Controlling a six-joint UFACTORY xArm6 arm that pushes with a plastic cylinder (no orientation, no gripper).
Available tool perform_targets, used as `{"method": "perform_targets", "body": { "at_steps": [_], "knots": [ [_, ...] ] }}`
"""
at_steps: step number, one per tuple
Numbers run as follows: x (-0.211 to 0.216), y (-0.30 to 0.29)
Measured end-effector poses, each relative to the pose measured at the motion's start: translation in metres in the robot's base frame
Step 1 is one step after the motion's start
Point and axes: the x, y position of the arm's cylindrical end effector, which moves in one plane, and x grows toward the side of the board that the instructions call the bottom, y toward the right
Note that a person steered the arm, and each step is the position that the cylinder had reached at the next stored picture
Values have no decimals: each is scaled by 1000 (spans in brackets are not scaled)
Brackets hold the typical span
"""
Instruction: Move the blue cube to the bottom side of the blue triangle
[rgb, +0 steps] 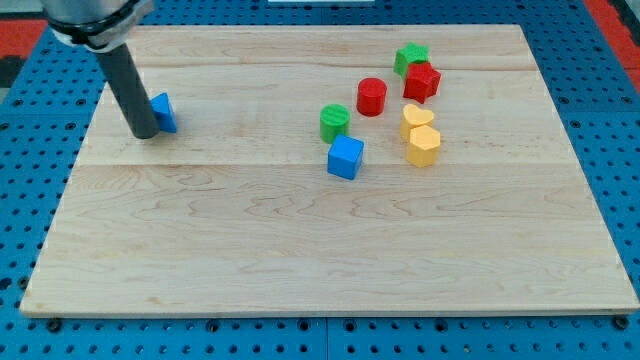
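Seen from the one camera, a pale wooden board (300, 260) lies on a blue pegboard surface (30, 200), and my arm comes down from the view's top left as a straight dark rod. I carry no jaws at all, so nothing here stands apart or together. My tip (145, 134) rests on the board at the view's left, pressed against the left face of the blue triangle (164, 111), which it partly hides.

Well apart from it, near the board's middle, sits the blue cube (346, 157). It lies to the view's right of the triangle and a little lower, not beneath it. Just above the cube, nearly touching, stands a green cylinder (334, 122). A red cylinder (372, 96) stands up and to the right of that.

Farther toward the view's right, two yellow blocks (421, 135) sit one just below the other, touching. Above them a red block (422, 82) touches a green block (409, 58) at the cluster's top; I cannot make out their exact shapes.
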Motion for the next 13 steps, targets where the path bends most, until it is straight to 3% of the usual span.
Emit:
{"method": "perform_targets", "body": {
  "at_steps": [3,4,7,8,10,11,12,13],
  "knots": [
    [105,90],
    [105,135],
    [110,152],
    [111,187],
    [87,258],
    [51,271],
    [37,201],
    [48,150]
  ]
}}
